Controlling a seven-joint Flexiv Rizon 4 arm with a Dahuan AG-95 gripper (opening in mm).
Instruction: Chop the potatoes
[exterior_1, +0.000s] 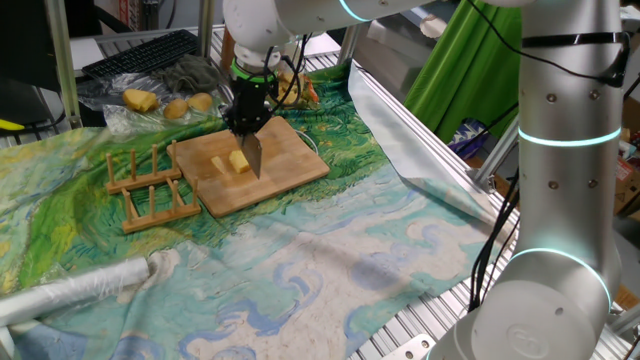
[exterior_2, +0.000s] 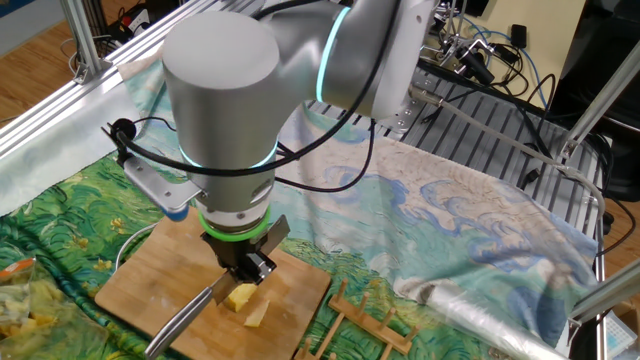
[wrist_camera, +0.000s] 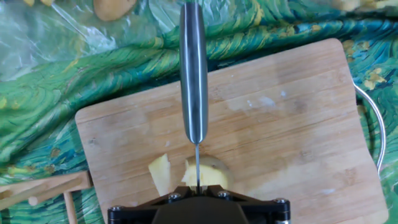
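The arm reaches out over the table with its last links turned straight down, so that the gripper points vertically at the wooden cutting board. In the other fixed view the large grey wrist housing, ringed by a green light band, sits directly above the board, and the gripper hangs just below that band. The jaws are closed to nearly their narrowest setting and clamp a knife by the blade end, edge facing down. In the hand view the knife runs as a thin vertical line along the centre of the frame, its metal handle extending away from the camera toward the far edge of the board. The potatoes lie on the board directly under the hand: a larger pale-yellow lump with the blade edge held above it, and a smaller slice just beside it on the left of that view. In one fixed view the potatoes appear near the middle of the board, with the blade hovering above the larger piece. A wooden rack rests on the green patterned cloth just beside the board. Several whole, unpeeled potatoes lie in clear plastic beyond the board, well apart from the hand.
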